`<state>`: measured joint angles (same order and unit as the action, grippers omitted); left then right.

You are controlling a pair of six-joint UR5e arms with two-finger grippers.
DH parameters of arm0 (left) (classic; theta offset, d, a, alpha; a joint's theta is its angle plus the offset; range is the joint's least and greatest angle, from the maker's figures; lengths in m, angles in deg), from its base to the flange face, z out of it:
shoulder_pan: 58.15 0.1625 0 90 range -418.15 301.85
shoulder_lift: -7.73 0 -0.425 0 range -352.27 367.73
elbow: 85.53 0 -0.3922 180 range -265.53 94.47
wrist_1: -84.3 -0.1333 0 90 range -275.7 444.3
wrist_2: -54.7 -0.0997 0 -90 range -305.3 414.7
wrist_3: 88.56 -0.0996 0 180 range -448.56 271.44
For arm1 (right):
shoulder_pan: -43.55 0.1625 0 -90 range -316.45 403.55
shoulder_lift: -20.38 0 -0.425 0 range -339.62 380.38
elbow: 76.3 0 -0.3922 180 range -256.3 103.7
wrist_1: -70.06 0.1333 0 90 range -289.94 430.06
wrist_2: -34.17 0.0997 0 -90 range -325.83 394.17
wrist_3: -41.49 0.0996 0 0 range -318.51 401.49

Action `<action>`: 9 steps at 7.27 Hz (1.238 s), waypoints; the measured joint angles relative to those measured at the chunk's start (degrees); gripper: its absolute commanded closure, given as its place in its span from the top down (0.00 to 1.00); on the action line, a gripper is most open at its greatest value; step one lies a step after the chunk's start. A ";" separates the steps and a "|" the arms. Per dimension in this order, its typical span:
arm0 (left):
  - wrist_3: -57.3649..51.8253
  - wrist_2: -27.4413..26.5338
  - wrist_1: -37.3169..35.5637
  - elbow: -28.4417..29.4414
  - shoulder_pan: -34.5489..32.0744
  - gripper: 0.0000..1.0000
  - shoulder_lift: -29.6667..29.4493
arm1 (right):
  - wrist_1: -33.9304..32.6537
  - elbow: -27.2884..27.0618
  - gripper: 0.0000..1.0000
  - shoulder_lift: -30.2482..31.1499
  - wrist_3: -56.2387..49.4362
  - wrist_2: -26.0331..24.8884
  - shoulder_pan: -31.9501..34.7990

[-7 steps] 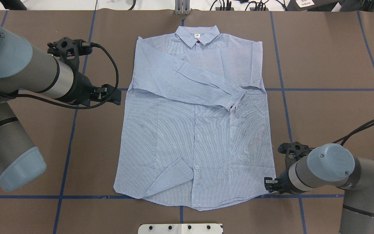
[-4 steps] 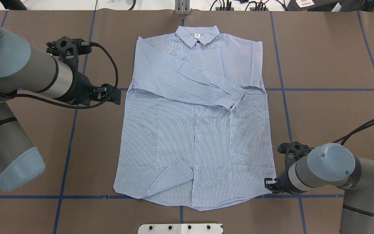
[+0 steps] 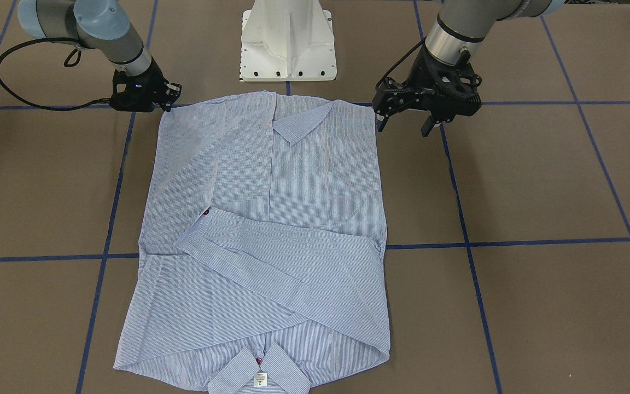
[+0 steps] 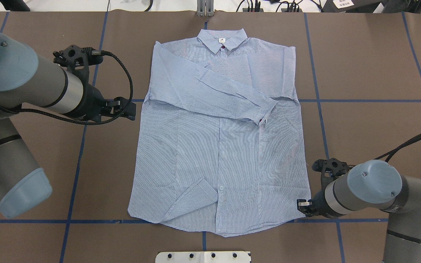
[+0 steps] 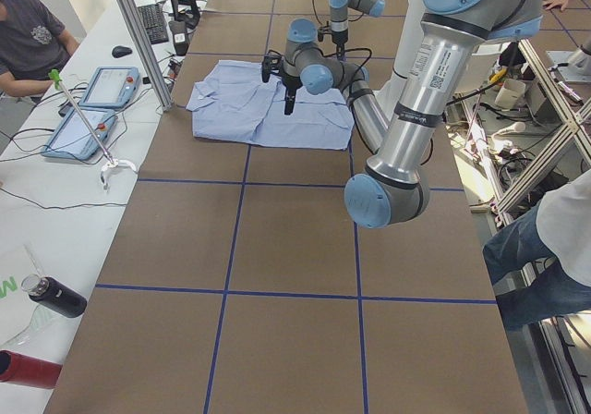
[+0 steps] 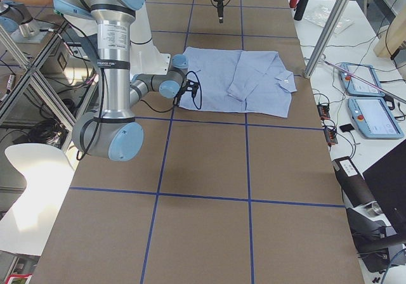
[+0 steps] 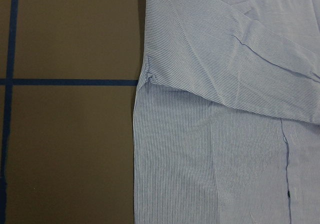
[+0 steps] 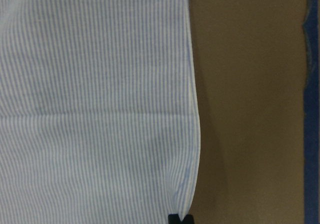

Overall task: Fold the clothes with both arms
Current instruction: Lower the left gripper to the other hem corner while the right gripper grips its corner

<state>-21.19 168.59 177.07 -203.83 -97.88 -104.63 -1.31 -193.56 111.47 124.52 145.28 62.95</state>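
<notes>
The shirt (image 4: 217, 153) is laid flat, front up, in the middle of the bench (image 4: 371, 65), with its collar (image 4: 222, 38) at the far edge and its hem at the near edge. One sleeve (image 4: 225, 95) is folded slantwise across the chest, and a corner of the hem is turned up near the buttons. The left arm (image 4: 24, 84) is brought in from the left with its forearm nearly level. Its wrist is bent so that the left tool (image 4: 133, 110) is pointed downward, raised above the bench just beside the shirt's left side seam, close to the armpit. Its fingers (image 3: 380, 121) are seen spread wide apart in the front-facing view, with nothing between them. The right arm (image 4: 371, 186) is kept low on the near right, its forearm almost parallel to the bench. The right tool (image 4: 301, 205) is set against the near right corner of the hem. In the right wrist view its black fingertips (image 8: 180, 218) are shown pressed together on the shirt's very edge, where the cloth is slightly curled.
</notes>
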 measured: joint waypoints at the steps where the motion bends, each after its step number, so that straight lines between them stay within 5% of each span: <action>1: 4.15 -0.94 0.09 0.19 3.66 0.97 0.84 | 0.02 -1.24 0.00 0.00 0.02 -0.02 0.13; 4: 17.56 -5.16 11.91 0.73 15.39 0.94 8.09 | 0.26 -4.26 0.00 0.12 -0.02 0.00 1.27; 6: 26.17 -9.53 21.06 1.61 21.61 0.84 13.01 | 0.34 -4.77 0.00 0.09 -0.05 -0.02 1.79; 9: 30.44 -12.34 19.73 2.43 25.12 0.74 13.34 | 0.35 -4.96 0.00 -0.04 -0.05 -0.02 1.93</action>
<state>9.25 156.25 196.80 -201.40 -72.76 -91.29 -0.96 -198.53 111.43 124.46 145.26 64.88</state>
